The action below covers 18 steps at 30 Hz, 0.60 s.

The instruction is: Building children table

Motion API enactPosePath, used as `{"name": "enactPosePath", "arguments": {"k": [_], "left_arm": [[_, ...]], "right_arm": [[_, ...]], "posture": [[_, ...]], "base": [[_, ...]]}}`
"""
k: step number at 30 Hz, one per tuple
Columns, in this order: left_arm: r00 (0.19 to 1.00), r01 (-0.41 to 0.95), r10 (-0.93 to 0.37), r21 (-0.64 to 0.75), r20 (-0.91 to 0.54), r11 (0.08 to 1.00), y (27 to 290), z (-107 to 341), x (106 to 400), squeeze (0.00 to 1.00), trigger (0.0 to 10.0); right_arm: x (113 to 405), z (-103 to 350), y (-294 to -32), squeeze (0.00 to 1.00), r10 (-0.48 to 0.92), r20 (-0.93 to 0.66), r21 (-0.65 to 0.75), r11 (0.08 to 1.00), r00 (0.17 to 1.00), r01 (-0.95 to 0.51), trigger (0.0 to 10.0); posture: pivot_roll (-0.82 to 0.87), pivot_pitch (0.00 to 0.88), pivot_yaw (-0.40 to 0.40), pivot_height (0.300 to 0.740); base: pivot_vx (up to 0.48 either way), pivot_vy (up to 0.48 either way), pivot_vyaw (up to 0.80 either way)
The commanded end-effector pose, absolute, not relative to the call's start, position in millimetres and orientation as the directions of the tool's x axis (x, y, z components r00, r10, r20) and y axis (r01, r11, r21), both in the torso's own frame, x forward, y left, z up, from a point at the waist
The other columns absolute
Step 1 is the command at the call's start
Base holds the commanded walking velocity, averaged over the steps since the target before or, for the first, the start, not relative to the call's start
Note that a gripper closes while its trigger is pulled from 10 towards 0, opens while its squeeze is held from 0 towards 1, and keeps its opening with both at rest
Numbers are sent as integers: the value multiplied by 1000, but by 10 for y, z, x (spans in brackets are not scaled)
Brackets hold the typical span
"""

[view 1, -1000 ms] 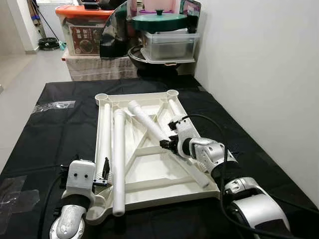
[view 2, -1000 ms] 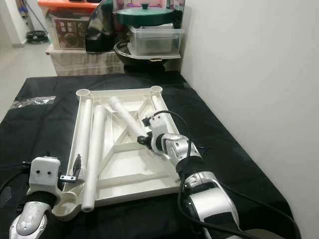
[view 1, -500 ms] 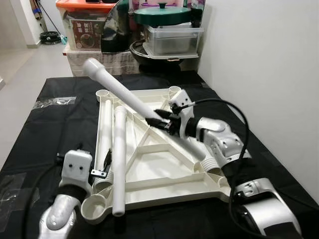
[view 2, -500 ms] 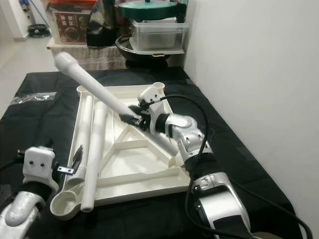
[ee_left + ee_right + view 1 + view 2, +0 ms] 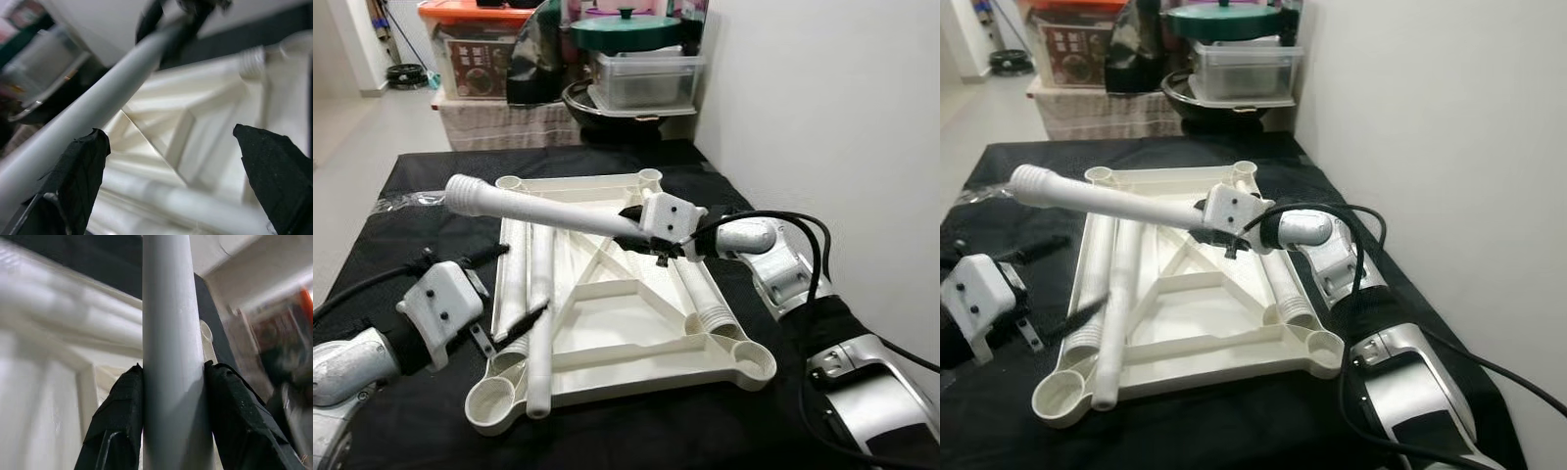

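Observation:
The white table top (image 5: pixel 607 338) lies upside down on the black cloth, with round sockets at its corners. My right gripper (image 5: pixel 641 238) is shut on a white table leg (image 5: pixel 538 209) and holds it almost level above the top, its thick end pointing left. In the right wrist view the fingers (image 5: pixel 122 416) press both sides of the leg (image 5: pixel 171 333). Two more legs (image 5: pixel 540 323) lie along the top's left side, and one (image 5: pixel 700 294) lies along its right. My left gripper (image 5: pixel 524 282) hovers open by the near left corner, its fingers (image 5: pixel 78 166) wide apart.
Storage boxes (image 5: pixel 475 54) and a pot with a green lid (image 5: pixel 626 24) stand behind the table. A white wall (image 5: pixel 822 117) runs close along the right. Strips of clear tape are stuck on the cloth at the left. The right arm's cable (image 5: pixel 803 255) loops over the table's right side.
The right gripper has swung the leg down from a steep tilt to nearly level. The left arm has moved left from the corner socket, and its fingers stand wider apart.

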<state>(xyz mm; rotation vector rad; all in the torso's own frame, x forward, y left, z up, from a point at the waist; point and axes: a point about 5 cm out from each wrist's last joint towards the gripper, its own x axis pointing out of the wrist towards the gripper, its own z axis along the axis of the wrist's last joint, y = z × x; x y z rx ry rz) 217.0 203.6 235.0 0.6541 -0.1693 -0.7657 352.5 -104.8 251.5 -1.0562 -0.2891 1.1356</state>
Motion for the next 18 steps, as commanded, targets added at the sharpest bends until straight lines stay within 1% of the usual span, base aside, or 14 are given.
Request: {"name": "enactPosePath", "arguments": {"k": [1,3,4,5,6,8,9,10,16,18], "left_arm": [[684,636,-715,596,-141,491,2079,2377,2161,0,10000],[664,661,-729,590,-170,464,2098,2419,2157,0,10000],[664,661,-729,590,-170,464,2098,2419,2157,0,10000],[651,672,-732,601,-202,433,2127,2450,2171,0,10000],[651,672,-732,601,-202,433,2127,2450,2171,0,10000],[635,683,-731,624,-250,380,2182,2496,2197,0,10000],[635,683,-731,624,-250,380,2182,2496,2197,0,10000],[626,694,-721,635,-299,339,2247,2516,2228,0,10000],[617,709,-715,627,-329,323,2289,2515,2251,0,10000],[616,736,-693,589,-376,334,2369,2415,2306,0,10000]], "right_arm": [[3428,2669,-958,0,870,-325,-857,-105,370,-504,0],[3406,2684,-953,0,870,-349,-864,-156,348,-479,0],[3406,2684,-953,0,870,-349,-864,-156,348,-479,0],[3385,2681,-939,0,870,-372,-863,-195,324,-467,0],[3385,2681,-939,0,870,-372,-863,-195,324,-467,0],[3347,2670,-907,0,870,-402,-863,-254,287,-437,0],[3347,2670,-907,0,870,-402,-863,-254,287,-437,0],[3295,2664,-864,0,874,-419,-861,-297,246,-413,0],[3265,2670,-834,0,881,-419,-865,-312,222,-394,0],[3238,2695,-789,0,895,-398,-875,-306,199,-375,0]], "posture": [[11,0,-46,740],[11,0,-46,740],[11,0,-46,740],[6,0,-41,740],[6,0,-41,740],[6,0,-40,740],[6,0,-40,740],[4,0,-30,740],[6,0,-25,740],[1,0,-15,740]], "base": [[0,0,0],[0,0,0],[0,0,0],[0,0,0],[0,0,0],[0,0,0],[0,0,0],[0,0,0],[0,0,0],[0,0,0]]}}
